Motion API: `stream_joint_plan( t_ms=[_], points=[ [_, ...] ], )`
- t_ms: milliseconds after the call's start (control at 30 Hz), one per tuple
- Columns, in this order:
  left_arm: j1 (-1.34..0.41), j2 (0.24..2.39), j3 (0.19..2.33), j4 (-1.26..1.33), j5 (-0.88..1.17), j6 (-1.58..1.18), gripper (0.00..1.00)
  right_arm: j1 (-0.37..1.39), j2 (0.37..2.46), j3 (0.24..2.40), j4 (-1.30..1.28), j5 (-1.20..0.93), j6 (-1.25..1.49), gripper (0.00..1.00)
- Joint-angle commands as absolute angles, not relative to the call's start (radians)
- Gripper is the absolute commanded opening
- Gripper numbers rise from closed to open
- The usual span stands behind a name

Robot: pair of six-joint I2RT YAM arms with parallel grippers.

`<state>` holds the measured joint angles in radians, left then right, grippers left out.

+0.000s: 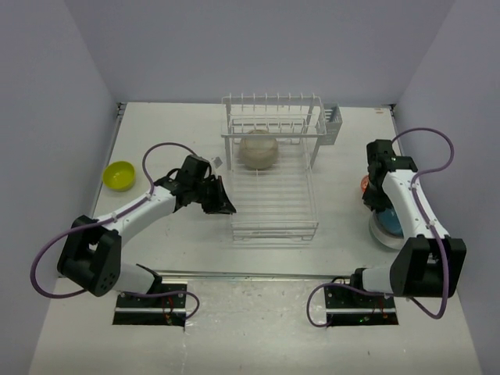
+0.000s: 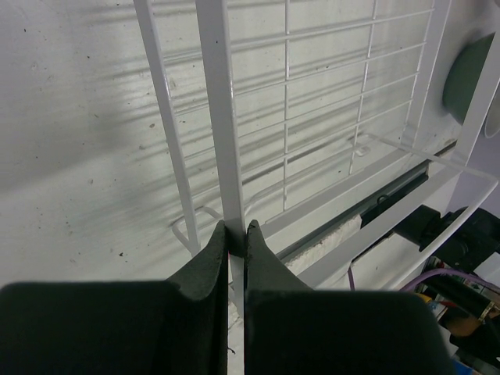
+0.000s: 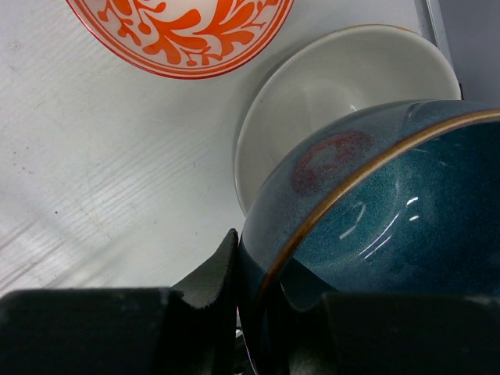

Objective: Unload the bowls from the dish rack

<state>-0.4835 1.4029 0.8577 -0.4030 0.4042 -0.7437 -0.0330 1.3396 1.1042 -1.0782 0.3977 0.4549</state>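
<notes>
Centrally on counter (image 1: 180,125): dish rack (image 1: 275,205), white wire, raised slotted shelf at 12 o'clock end. Beige bowl (image 1: 258,151) inside rack toward 12 o'clock, near shelf, rounded back showing. Left tool (image 2: 236,231) at rack's 9 o'clock edge, clenched on a single white rack wire, dark pads tight on either side. Yellow-green bowl (image 1: 119,174) out on counter, well apart at 9 o'clock of rack, mouth up. Right tool (image 3: 254,269) off at rack's 3 o'clock, grasping dark blue bowl (image 3: 398,226) by rim: one finger (image 3: 212,273) outside wall, other inside. Blue bowl tilted over pale bowl (image 3: 336,78); contact between the two not readable. Orange-patterned bowl (image 3: 183,27) on counter just beside pale bowl, at its 10 o'clock in right wrist view.
</notes>
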Motion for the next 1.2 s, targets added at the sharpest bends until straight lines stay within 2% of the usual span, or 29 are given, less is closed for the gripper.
stream_joint_plan(
  t_ms=[0, 433, 1033, 1167],
  points=[
    [-0.454, 1.437, 0.798, -0.456, 0.290, -0.637, 0.00, -0.043, 1.360, 1.114, -1.062, 0.410, 0.419, 0.00],
    [-0.445, 1.468, 0.801, -0.422, 0.316, -0.644, 0.00, -0.144, 1.532, 1.111, -1.049, 0.379, 0.416, 0.00],
    [-0.440, 1.465, 0.775, -0.394, 0.318, -0.678, 0.00, -0.153, 1.660, 1.101, -1.025, 0.351, 0.406, 0.00],
    [-0.439, 1.465, 0.776, -0.394, 0.316, -0.678, 0.00, -0.153, 1.666, 1.100, -1.022, 0.351, 0.408, 0.11]
  ],
)
